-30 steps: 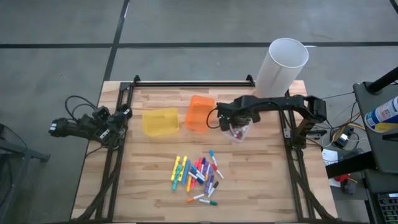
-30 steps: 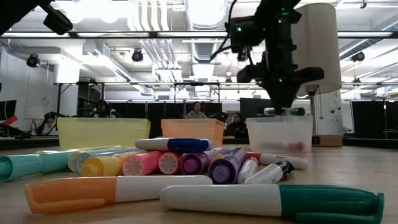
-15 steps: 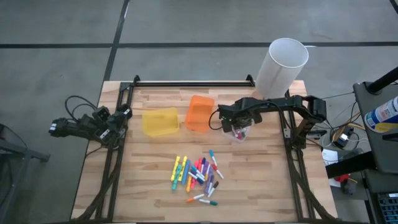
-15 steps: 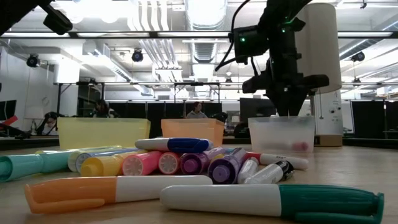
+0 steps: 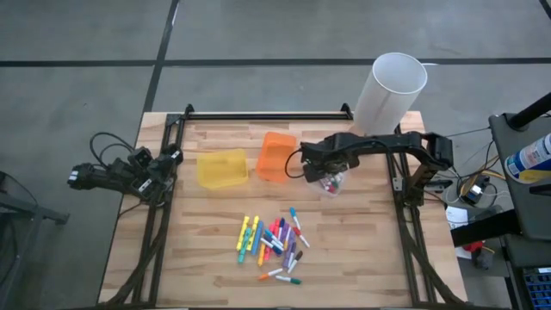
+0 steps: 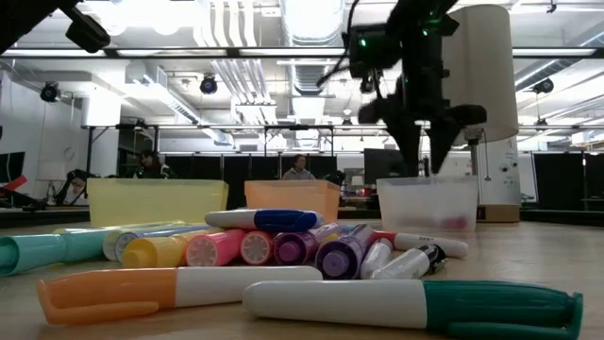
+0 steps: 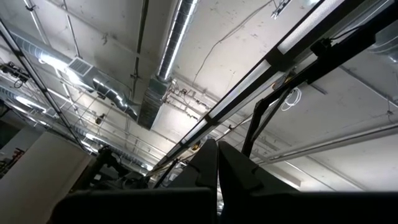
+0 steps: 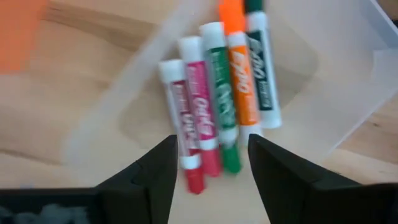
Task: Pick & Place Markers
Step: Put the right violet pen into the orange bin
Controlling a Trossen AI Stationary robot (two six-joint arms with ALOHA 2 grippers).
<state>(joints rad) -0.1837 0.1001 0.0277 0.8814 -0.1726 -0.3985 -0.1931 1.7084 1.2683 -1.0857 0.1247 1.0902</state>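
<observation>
A heap of coloured markers (image 5: pixel 274 245) lies on the wooden table near its front middle, close up in the low view (image 6: pixel 283 250). Several more markers (image 8: pixel 217 118) lie flat on the floor of a clear bin (image 5: pixel 337 189). My right gripper (image 8: pixel 211 168) hangs open just above that bin (image 6: pixel 427 203), fingers pointing down, nothing between them; the low view shows it too (image 6: pixel 427 156). My left gripper (image 7: pixel 217 165) rests shut above the table's left side (image 5: pixel 129 176), pointing up at the ceiling.
A yellow bin (image 5: pixel 222 168) and an orange bin (image 5: pixel 277 157) stand left of the clear bin. A tall white cylinder (image 5: pixel 392 90) stands at the far right corner. Bare wood lies between the bins and the marker heap.
My right gripper has opened over the clear bin and let go of a green marker that it held across its fingertips. The marker now lies in the bin with the others. The arm stayed over the bin.
</observation>
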